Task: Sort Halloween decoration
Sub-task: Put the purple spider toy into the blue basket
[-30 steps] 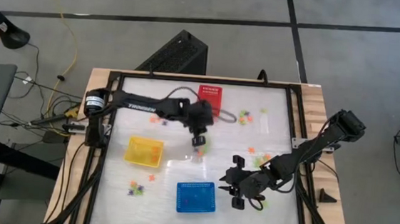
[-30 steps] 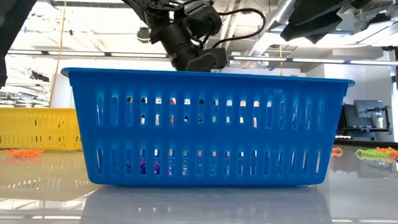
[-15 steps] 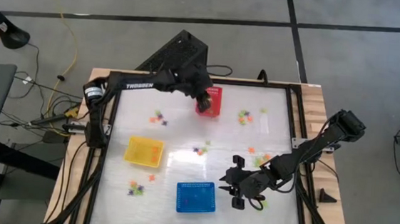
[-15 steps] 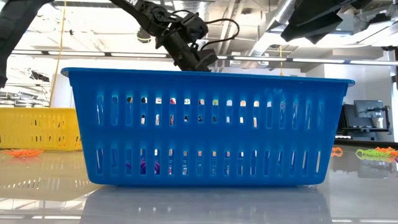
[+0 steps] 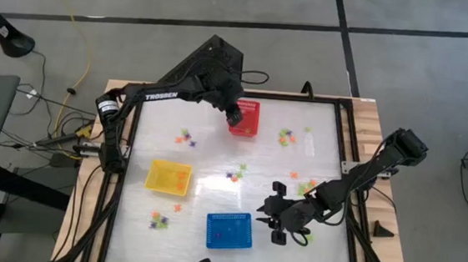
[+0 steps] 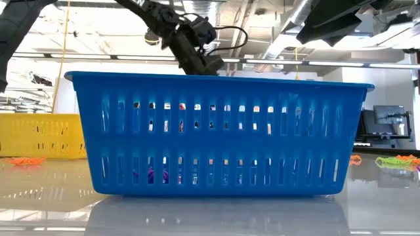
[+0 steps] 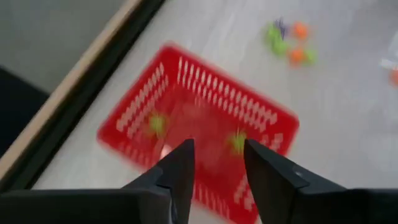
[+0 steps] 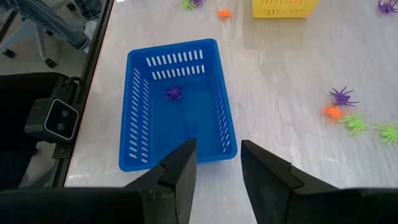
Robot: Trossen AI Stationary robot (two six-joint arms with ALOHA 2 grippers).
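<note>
While trinkets [image 5: 285, 137] dot glossy white table [image 5: 318, 121], left hand [image 7: 216, 163] hangs released over red basket [image 5: 246, 119]; right hand [image 8: 216, 163] released.

Grey floor [image 5: 405, 86] all around, crossed by dark seams, a yellow cable [image 5: 80, 44] trailing across it. Wood-edged counter [image 5: 367, 116] sits mid-room. Behind, bright ceiling pipes [image 6: 298, 16] and a monitor [image 6: 388, 120].

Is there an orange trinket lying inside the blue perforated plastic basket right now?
No, the right wrist view shows only one small purple spider-shaped trinket lying inside the blue perforated plastic basket.
</note>
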